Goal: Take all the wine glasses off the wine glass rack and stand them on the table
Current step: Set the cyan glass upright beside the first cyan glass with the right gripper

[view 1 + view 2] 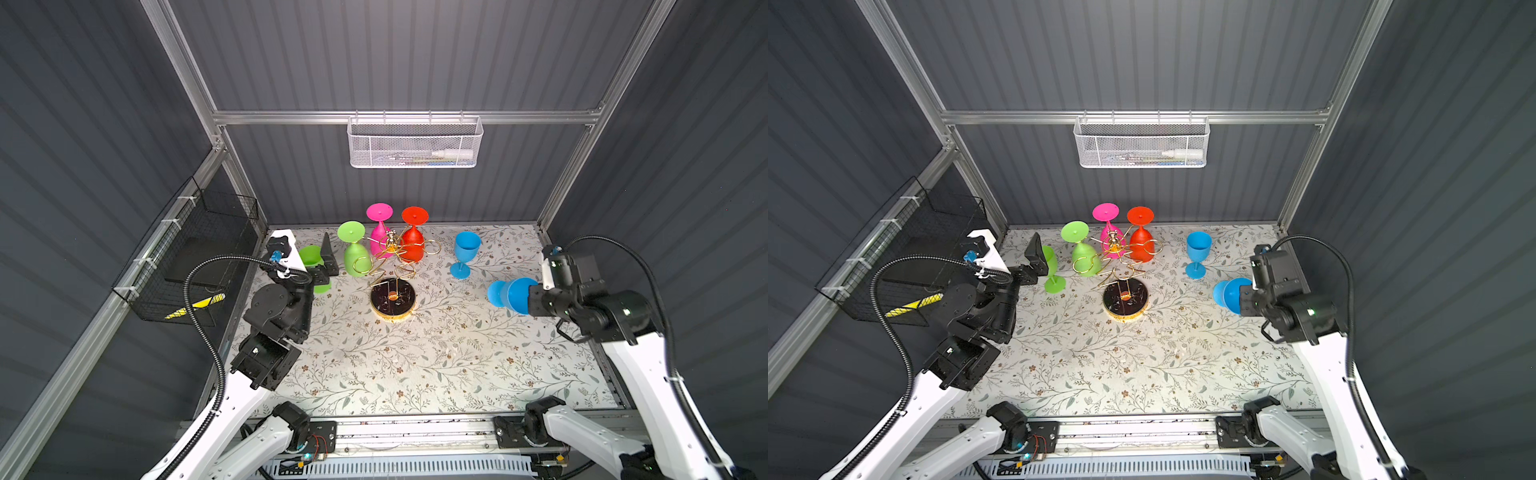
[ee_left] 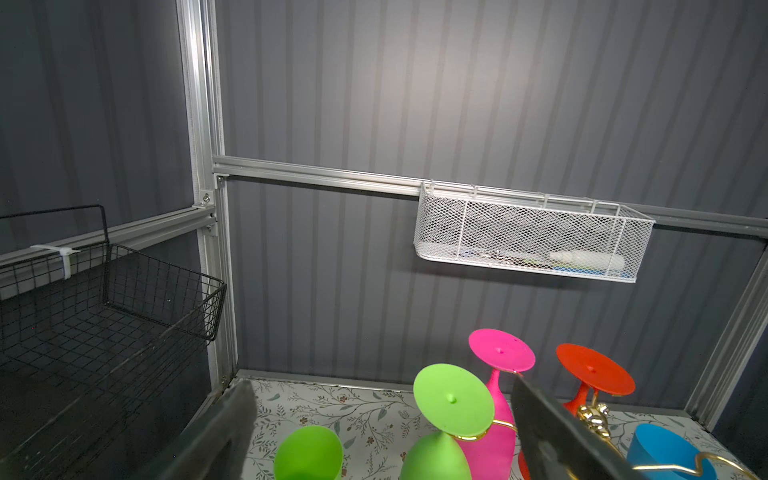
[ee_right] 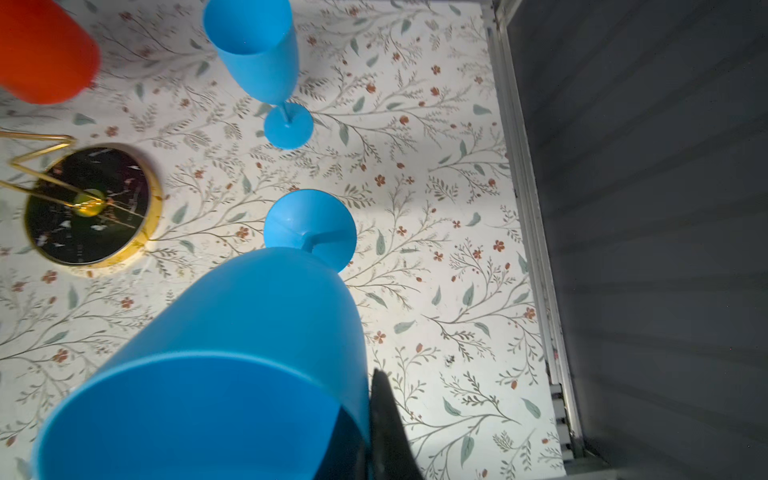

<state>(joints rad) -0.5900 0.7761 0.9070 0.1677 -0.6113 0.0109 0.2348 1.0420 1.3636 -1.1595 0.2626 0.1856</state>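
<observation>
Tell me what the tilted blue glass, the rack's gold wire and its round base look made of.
The tilted blue glass: probably plastic, matte; opaque, even colour, dull sheen.
The rack's gold wire: metal, polished gold finish; thin bent rod, bright glints.
The round base: black marble or an imitation, glossy; white veins, gold rim.

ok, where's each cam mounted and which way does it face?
Top views: high in front, looking down toward the back wall; both arms, left hand, right hand.
Left wrist: faces the back wall and white mesh basket; its open fingers show.
Right wrist: looks down at the table; one finger on the held blue glass.
Both wrist views share the wine glass rack and red glass.
</observation>
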